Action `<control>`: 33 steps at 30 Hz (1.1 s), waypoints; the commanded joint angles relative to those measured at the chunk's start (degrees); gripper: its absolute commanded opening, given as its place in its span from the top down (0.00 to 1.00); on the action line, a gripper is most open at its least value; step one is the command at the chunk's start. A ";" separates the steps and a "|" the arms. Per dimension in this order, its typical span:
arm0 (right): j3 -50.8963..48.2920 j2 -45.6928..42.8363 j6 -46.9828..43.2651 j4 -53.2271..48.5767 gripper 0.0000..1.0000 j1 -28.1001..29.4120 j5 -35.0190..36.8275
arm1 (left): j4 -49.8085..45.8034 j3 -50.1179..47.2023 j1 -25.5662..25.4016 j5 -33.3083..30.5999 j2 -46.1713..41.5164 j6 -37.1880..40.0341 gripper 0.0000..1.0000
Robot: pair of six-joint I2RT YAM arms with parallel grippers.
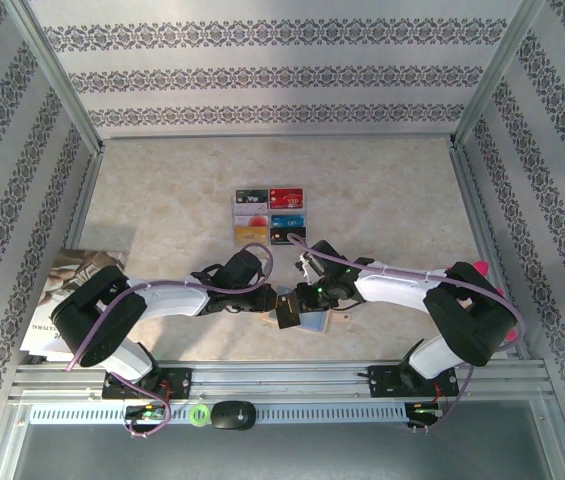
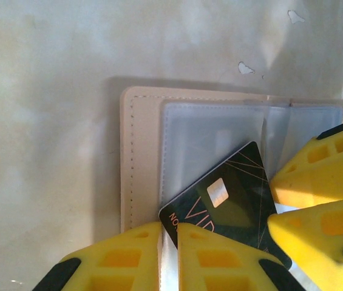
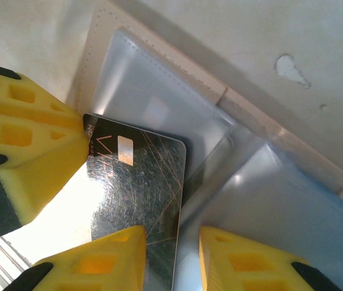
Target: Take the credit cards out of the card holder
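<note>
Closing on one corner of the black card point(image 2: 226, 194) with the nearly pressed-together tips of the left gripper point(image 2: 169, 233), with the opposite edge lying in the parted gap of the right gripper point(image 3: 171, 237). Lying slantwise over the clear sleeves point(image 2: 207, 130) of the card holder point(image 2: 139, 151), spread open flat directly beneath both claws. Beyond the card holder, a grid of six colourful cards point(image 1: 269, 217); well to its left, a printed booklet point(image 1: 77, 262).

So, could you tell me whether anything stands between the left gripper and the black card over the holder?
Nothing visible does. The black card lies over the card holder's clear sleeves, its bare corner right at the left gripper; the right gripper crowds in beside it.
</note>
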 commanded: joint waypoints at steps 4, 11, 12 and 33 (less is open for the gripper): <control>-2.33 1.69 2.15 7.14 0.72 0.16 -6.52 | -5.65 1.03 -1.28 -0.90 2.61 1.10 0.87; -2.18 0.42 2.46 6.38 0.91 0.19 -5.31 | -5.31 0.92 -1.59 -0.66 1.59 0.68 0.88; -2.16 0.20 2.26 5.57 0.96 0.06 -4.53 | -5.38 0.80 -1.67 -0.82 1.39 0.58 0.88; 5.86 -13.25 -3.61 -19.79 1.00 1.10 12.70 | -4.42 -3.23 -1.42 -1.08 -5.67 -2.41 0.78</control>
